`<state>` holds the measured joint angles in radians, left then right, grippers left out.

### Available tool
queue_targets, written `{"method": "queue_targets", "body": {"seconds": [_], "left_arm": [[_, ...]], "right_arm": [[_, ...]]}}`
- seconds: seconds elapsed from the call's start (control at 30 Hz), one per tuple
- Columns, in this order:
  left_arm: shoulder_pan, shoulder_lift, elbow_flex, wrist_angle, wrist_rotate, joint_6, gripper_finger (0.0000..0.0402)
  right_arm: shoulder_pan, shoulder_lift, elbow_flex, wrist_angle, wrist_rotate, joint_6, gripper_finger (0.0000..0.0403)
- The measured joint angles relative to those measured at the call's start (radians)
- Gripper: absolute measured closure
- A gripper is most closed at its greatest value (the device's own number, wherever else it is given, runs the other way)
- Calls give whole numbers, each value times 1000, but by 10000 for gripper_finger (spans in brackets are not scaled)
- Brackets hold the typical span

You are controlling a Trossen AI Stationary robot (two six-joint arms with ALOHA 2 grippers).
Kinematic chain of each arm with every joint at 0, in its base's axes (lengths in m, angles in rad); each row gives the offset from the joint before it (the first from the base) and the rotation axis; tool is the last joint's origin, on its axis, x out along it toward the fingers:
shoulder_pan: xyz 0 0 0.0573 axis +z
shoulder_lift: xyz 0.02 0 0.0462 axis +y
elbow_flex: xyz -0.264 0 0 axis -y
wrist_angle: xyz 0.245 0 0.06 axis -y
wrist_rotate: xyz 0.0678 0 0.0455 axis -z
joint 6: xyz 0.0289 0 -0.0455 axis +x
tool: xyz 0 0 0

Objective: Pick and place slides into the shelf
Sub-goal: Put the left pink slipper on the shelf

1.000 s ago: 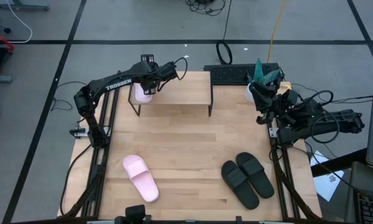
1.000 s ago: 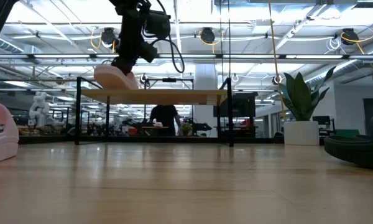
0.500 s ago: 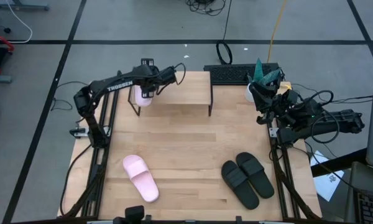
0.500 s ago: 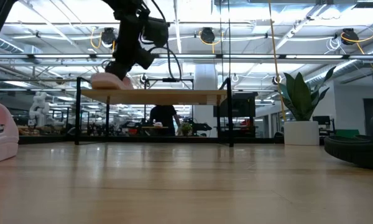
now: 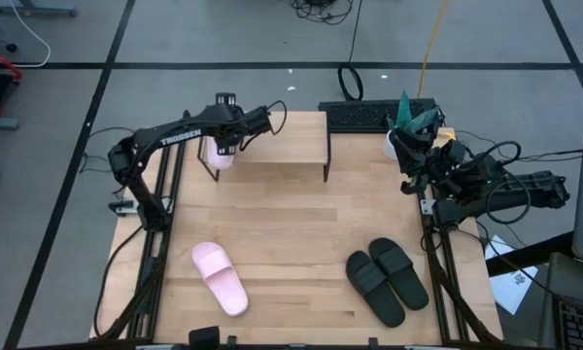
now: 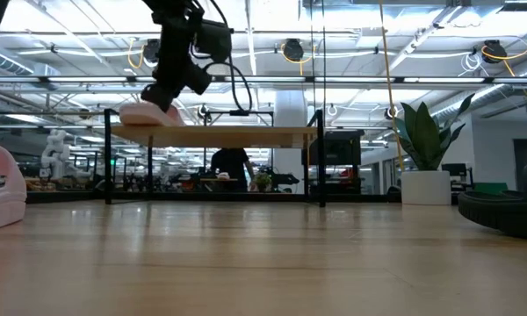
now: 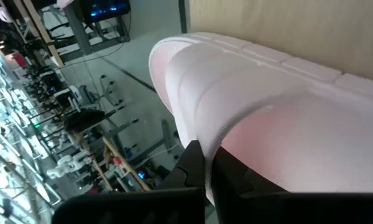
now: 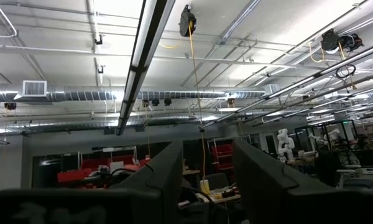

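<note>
Overhead + table-level cams share shelf [image 5: 270, 134].

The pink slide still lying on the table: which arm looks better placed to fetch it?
Probably the left. That pink slide lies on its side of the table, though its tool is at the shelf; the right tool is parked aside.

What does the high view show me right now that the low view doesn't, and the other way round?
Only the high view shows the black pair of slides whole, near the table's front right, the whole loose pink slide at front left, and the right pincer parked over the table's back right corner.

Only the low view shows the held pink slide sitting level on the shelf's plank.

Both show the left pincer at the shelf's left end with that slide.
</note>
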<state>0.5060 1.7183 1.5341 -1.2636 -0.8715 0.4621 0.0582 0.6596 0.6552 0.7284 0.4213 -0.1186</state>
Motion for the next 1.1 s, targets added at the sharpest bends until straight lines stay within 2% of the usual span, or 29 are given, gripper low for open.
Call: {"method": "queue_targets", "body": {"seconds": [0.13, 0.5, 0.73, 1.1], "left_arm": [[7, -17, 0, -10, 31, -10, 398], [15, -20, -21, 10, 39, -16, 394], [22, -22, -78, 30, 48, -30, 360], [16, -20, -82, 39, 56, -72, 307]], "right_arm": [[0, 0, 0, 0, 0, -2, 273], [0, 5, 0, 0, -2, 28, 273], [0, 10, 0, 0, -2, 31, 273], [0, 11, 0, 0, -3, 27, 273]]}}
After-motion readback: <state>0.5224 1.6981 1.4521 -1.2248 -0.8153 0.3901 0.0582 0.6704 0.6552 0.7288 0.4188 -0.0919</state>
